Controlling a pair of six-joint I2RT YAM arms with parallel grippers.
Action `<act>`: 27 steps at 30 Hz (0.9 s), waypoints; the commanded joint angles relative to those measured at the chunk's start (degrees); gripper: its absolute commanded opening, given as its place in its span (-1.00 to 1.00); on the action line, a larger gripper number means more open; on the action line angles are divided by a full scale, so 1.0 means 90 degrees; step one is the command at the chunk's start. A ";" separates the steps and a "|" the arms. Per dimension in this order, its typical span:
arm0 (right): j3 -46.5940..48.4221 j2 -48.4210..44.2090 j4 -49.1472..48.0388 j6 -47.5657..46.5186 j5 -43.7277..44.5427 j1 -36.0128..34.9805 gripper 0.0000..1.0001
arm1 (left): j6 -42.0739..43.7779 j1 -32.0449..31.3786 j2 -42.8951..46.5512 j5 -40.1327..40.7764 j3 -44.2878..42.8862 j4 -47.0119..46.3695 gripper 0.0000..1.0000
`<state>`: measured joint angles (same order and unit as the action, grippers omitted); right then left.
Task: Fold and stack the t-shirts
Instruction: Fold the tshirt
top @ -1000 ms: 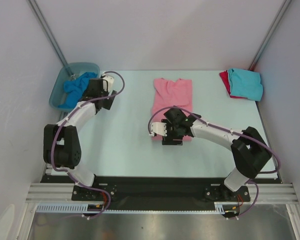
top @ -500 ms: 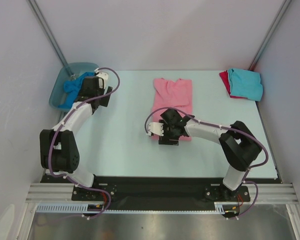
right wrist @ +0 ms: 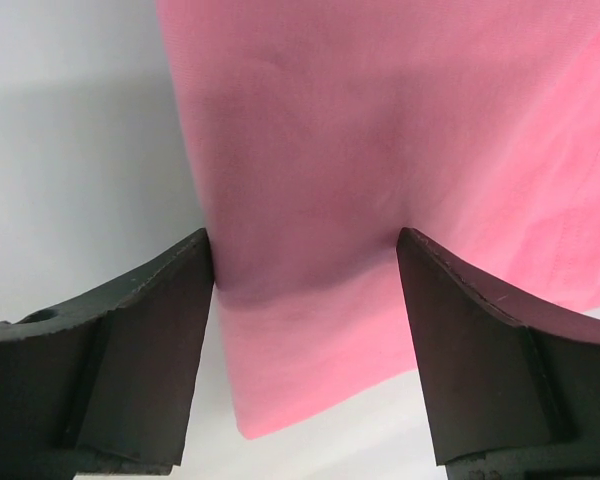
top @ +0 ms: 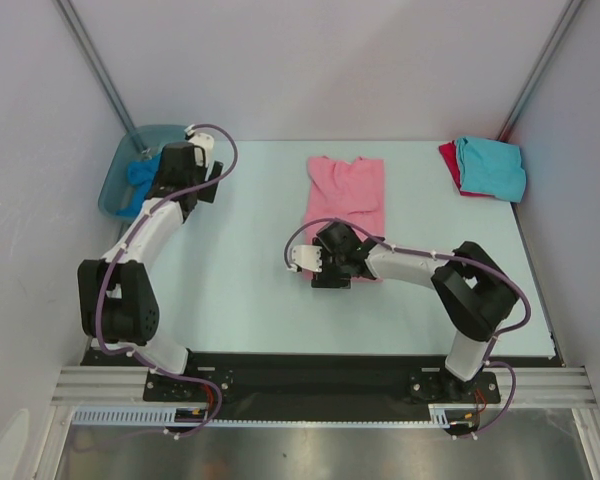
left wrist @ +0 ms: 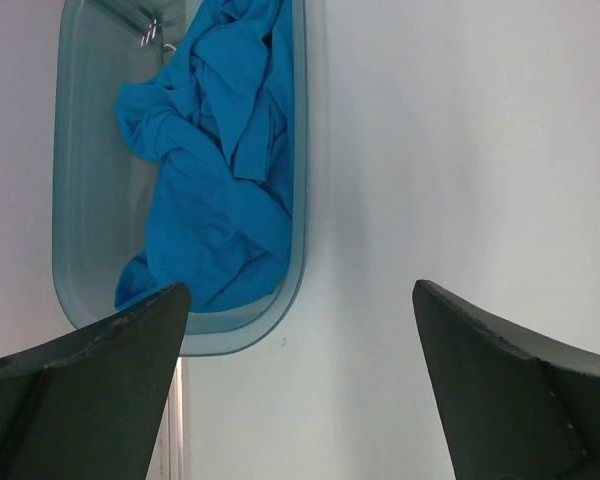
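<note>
A tub (top: 113,190) sits at the far left corner of the table (top: 240,290), with a crumpled shirt (top: 140,178) in it. A flat shirt (top: 348,188) lies mid-table toward the back. Two folded shirts (top: 492,168) are stacked at the far right corner.

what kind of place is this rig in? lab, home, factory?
Likely a robotics lab test cell: plain white enclosure walls, an aluminium rail holding the left arm and right arm, and a staged pink t-shirt on a pale table.
</note>
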<state>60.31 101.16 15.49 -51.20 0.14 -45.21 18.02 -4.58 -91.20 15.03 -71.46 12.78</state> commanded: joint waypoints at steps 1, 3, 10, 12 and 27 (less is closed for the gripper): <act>-0.0207 -0.0292 0.0173 -0.0160 0.0170 -0.0035 0.56 | -0.0039 0.0079 -0.0033 0.0108 -0.0341 -0.0140 0.99; -0.0256 -0.0439 0.0378 -0.0258 0.0111 -0.0035 0.55 | -0.0010 0.0089 -0.0033 0.0088 -0.0370 -0.0140 0.99; -0.0568 -0.0684 0.0594 -0.0444 0.0120 -0.0006 0.56 | 0.0009 0.0118 -0.0023 0.0078 -0.0429 -0.0257 1.00; -0.0666 -0.0567 0.0380 -0.0366 0.0169 0.0004 0.55 | -0.0078 0.0118 -0.0033 0.0059 -0.0448 -0.0258 0.99; -0.0667 -0.0205 -0.0237 -0.0063 0.0316 -0.0084 -0.89 | -0.0040 0.0118 -0.0218 0.0088 -0.0790 -0.0287 0.99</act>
<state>54.37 98.59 12.53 -52.42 2.72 -45.67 18.02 -4.08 -92.82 15.11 -75.46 11.79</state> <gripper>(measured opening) 0.117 0.996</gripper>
